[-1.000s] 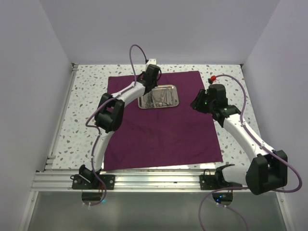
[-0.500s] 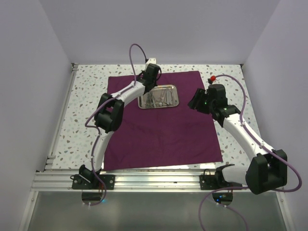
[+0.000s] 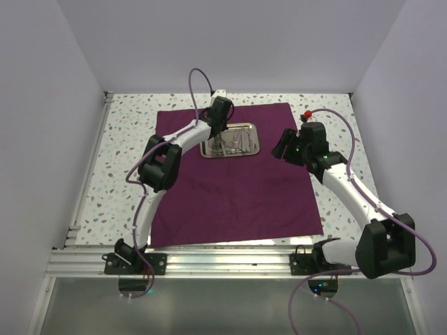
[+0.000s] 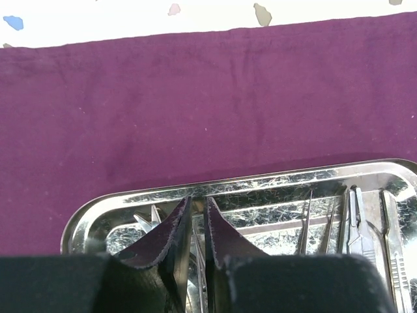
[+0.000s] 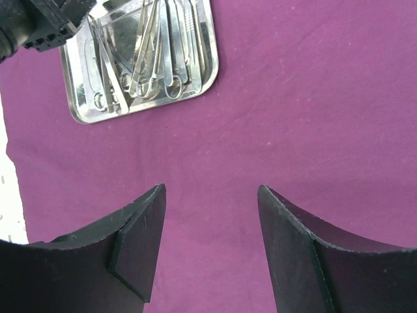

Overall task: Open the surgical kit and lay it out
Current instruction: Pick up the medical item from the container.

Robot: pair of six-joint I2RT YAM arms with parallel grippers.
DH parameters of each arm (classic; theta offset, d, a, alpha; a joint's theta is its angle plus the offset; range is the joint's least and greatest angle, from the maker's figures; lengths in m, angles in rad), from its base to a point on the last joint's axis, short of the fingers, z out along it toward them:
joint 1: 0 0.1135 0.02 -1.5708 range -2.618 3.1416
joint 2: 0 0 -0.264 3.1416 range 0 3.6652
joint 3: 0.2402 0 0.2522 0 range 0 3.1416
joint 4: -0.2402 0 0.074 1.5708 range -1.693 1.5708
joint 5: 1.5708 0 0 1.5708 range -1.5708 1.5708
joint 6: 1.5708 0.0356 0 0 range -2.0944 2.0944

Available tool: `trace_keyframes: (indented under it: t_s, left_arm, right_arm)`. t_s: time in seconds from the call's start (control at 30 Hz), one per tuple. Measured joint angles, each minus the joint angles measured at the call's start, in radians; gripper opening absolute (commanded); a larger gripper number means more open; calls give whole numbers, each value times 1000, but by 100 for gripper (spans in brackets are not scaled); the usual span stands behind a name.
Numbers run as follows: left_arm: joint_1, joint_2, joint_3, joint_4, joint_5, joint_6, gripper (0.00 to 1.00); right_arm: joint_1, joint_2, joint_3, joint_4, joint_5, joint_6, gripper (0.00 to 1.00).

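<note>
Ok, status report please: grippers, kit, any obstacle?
Left gripper nearly shut, inside tray among tools; grasp unclear. Right gripper open, over cloth. Cloth spread flat, tools not laid out. Nothing in the way.

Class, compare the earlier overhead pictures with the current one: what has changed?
The right claw opened wider over the purple cloth. The left claw stayed at the tray; tray and cloth did not move.

In the left wrist view the left hand [image 4: 197, 203] covers the tray's [image 4: 260, 184] near middle, so whether its narrow-set fingers pinch anything cannot be told. The tray's right end is cut off. From above, the instruments [image 3: 234, 143] inside the tray are too small to sort.
</note>
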State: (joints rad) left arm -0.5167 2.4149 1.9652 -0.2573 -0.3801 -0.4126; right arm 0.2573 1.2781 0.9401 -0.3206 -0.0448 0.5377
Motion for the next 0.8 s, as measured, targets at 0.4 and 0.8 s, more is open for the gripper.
trace_keyframes:
  t_s: [0.4,0.8]
  left_arm:
    - [-1,31,4,-11,11,-15,11]
    - [-1,32,8,-14,9,-15,0]
  right_arm:
    - [0,11,0,0,0,0,63]
    - [0,24,0,0,0,0,59]
